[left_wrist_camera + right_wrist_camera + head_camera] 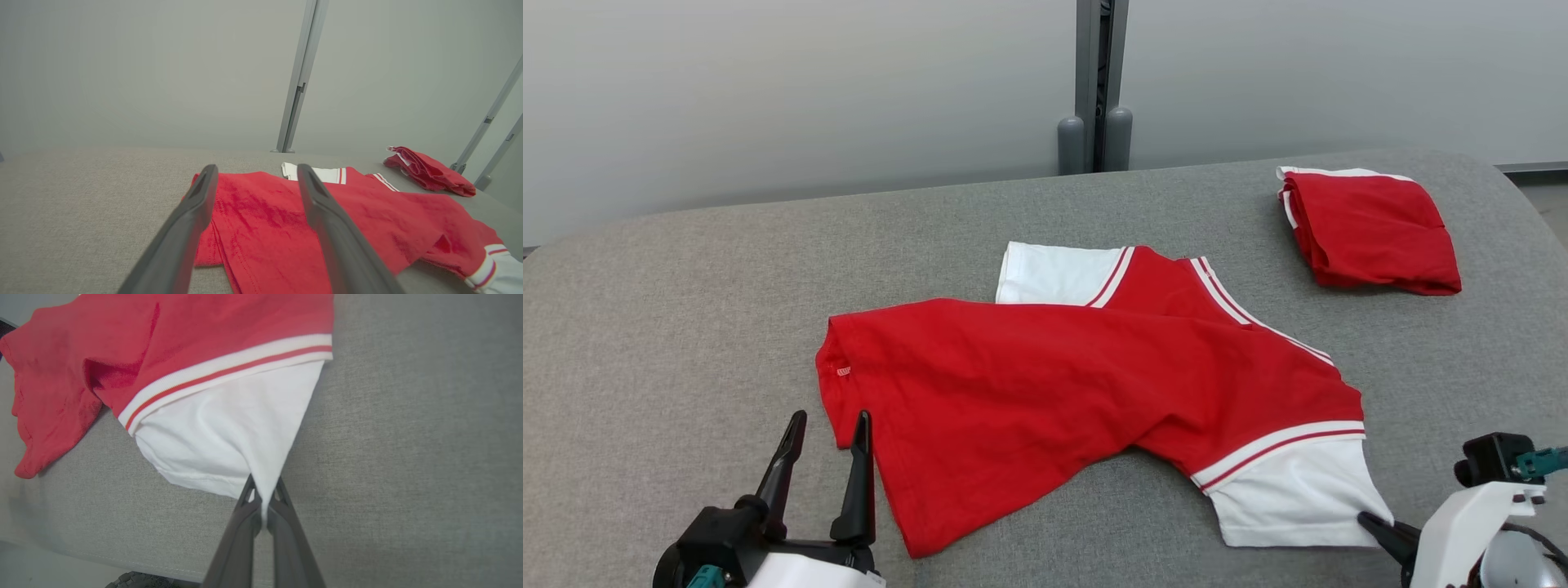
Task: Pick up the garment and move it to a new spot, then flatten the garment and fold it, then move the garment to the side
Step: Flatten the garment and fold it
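The garment (1078,384) is a red shirt with white sleeves and red-and-white stripes, lying rumpled across the middle of the grey table (686,310). My right gripper (1372,521) at the lower right is shut on the corner of the near white sleeve (229,441); in the right wrist view the cloth is pinched between its fingers (241,526). My left gripper (827,429) stands open just left of the shirt's red hem, nothing between its fingers. The left wrist view looks across the garment (278,220) between the spread fingers (192,220).
A second red garment (1372,233), folded, lies at the table's far right. A grey post (1098,82) stands behind the table against a pale wall. The table's near edge (122,563) shows in the right wrist view.
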### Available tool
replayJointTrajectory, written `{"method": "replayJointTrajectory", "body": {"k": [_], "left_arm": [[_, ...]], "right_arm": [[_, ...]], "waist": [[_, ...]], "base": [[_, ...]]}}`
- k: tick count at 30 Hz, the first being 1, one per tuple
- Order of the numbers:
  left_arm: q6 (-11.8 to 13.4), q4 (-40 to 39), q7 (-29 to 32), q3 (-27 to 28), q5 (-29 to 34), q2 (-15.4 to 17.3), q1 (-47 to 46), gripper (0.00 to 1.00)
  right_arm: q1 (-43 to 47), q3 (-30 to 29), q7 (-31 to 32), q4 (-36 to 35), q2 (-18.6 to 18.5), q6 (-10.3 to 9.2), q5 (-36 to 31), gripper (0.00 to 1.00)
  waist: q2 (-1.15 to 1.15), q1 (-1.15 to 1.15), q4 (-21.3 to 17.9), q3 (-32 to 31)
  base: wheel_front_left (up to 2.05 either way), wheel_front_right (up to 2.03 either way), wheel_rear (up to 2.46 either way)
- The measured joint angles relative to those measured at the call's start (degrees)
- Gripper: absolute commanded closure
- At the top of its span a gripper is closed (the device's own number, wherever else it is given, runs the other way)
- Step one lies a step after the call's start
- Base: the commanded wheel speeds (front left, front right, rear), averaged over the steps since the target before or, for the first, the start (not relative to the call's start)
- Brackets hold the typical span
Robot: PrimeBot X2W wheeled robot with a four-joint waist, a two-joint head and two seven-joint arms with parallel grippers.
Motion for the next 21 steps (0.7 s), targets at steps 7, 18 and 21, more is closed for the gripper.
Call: {"method": "replayJointTrajectory", "body": {"k": [7,18,21], "left_arm": [[-0.3,0.5,0.0,-0.3,0.3,-0.1,-0.1,0.00],[-0.3,0.7,0.0,-0.4,0.3,0.2,0.0,0.00],[-0.2,0.6,0.0,-0.4,0.3,0.3,0.0,0.00]], "right_arm": [[-0.2,-3.3,0.1,1.3,-0.8,0.00,-5.7,0.00],[0.2,-10.7,-4.7,-1.3,1.5,0.00,-11.5,0.00],[0.0,-12.4,-8.1,-4.1,2.1,0.00,-13.0,0.00]], "waist": [[0.00,0.00,0.1,0.1],[0.00,0.00,0.8,-0.6],[0.00,0.00,0.8,-0.7]], "base": [[0.00,0.00,0.00],[0.00,0.00,0.00],[0.00,0.00,0.00]]}}
